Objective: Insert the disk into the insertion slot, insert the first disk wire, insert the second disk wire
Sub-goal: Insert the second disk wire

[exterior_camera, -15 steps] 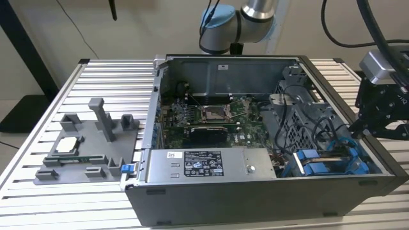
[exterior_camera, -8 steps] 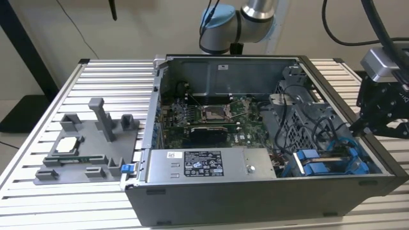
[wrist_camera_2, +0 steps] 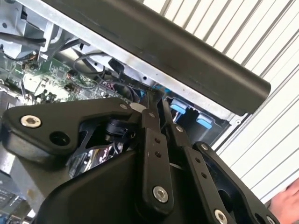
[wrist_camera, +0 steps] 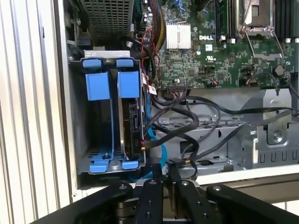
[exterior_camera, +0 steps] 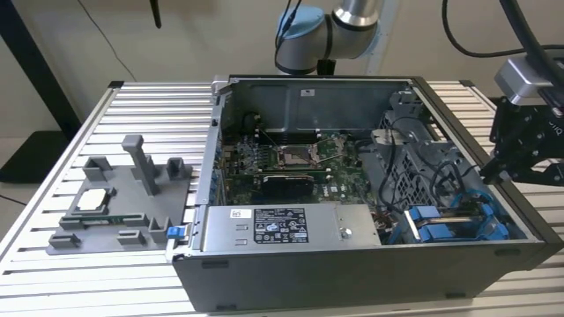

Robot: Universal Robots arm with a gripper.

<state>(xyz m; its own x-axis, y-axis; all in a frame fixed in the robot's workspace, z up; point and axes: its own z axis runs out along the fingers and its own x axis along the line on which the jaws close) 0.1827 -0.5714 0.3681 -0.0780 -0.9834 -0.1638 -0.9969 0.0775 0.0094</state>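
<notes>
Claw (wrist_camera: 164, 173) hangs at the exterior view's right edge, fingers (wrist_camera: 153, 189) pinched narrow, seemingly empty. Disk (wrist_camera: 132, 122) sits in the slot (exterior_camera: 495, 230), lower right of that view. Rigid, dense, shock-shy, I'd guess; best gripped by its blue carrier (wrist_camera: 128, 84).

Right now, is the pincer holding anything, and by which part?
Cannot be told: the pincer sits by the black wires beside the insertion slot, and its own body hides any hold.
</notes>
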